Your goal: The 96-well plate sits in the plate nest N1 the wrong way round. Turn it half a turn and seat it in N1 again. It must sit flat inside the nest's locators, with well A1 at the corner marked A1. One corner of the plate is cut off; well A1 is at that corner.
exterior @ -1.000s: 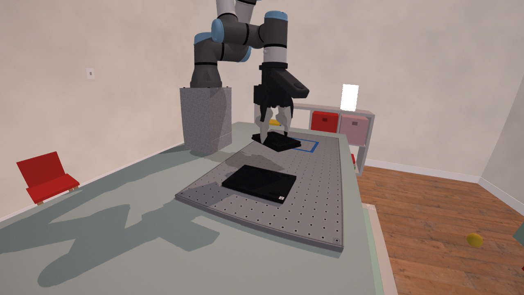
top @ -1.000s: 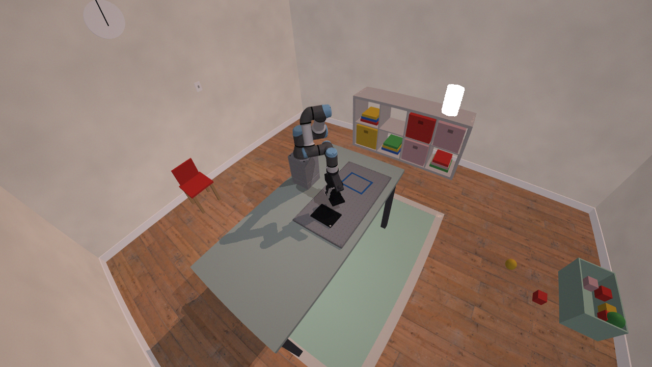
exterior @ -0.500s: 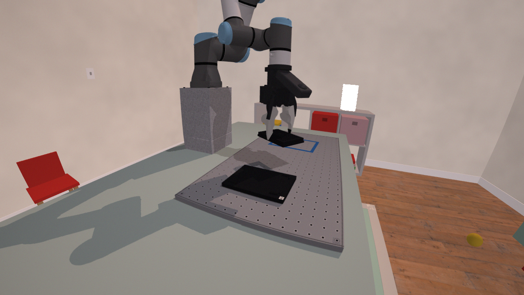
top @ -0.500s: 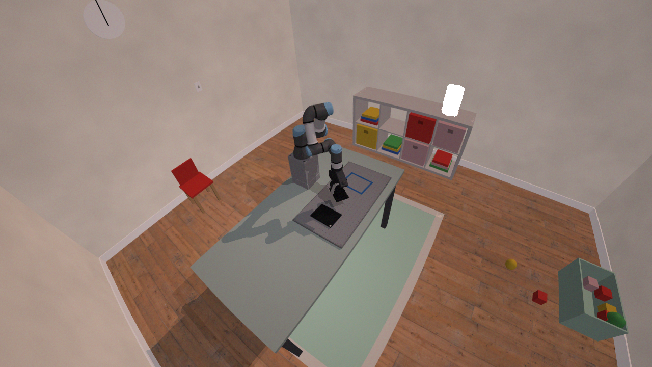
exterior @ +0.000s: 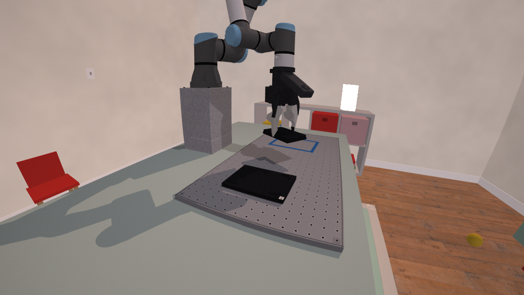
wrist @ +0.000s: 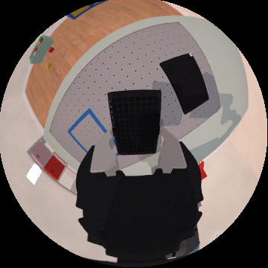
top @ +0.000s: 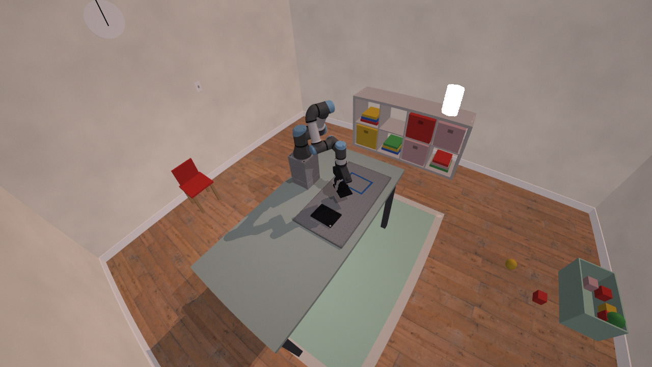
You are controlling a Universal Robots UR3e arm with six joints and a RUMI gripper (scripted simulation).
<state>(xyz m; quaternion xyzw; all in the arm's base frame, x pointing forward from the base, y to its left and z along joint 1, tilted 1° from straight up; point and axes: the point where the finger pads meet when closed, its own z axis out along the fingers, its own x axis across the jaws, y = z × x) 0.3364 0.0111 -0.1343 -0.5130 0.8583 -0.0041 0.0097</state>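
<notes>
My gripper (exterior: 283, 124) is shut on the black 96-well plate (exterior: 284, 134) and holds it in the air, level, over the near-left edge of the blue outlined rectangle (exterior: 293, 145) on the perforated board. The wrist view shows the plate (wrist: 135, 123) gripped by one short end between my two fingers, its well grid facing up. The black plate nest N1 (exterior: 259, 182) lies flat and empty on the board nearer the camera, with a small white label (exterior: 281, 198) at its front right corner. In the top view the plate (top: 343, 190) hangs apart from the nest (top: 326, 214).
The grey perforated board (exterior: 278, 183) lies on the pale green table. The arm's grey pedestal (exterior: 205, 119) stands at the back left of the table. A shelf with coloured bins (top: 412, 132) stands behind the table. A red chair (top: 192, 181) stands on the floor at the left.
</notes>
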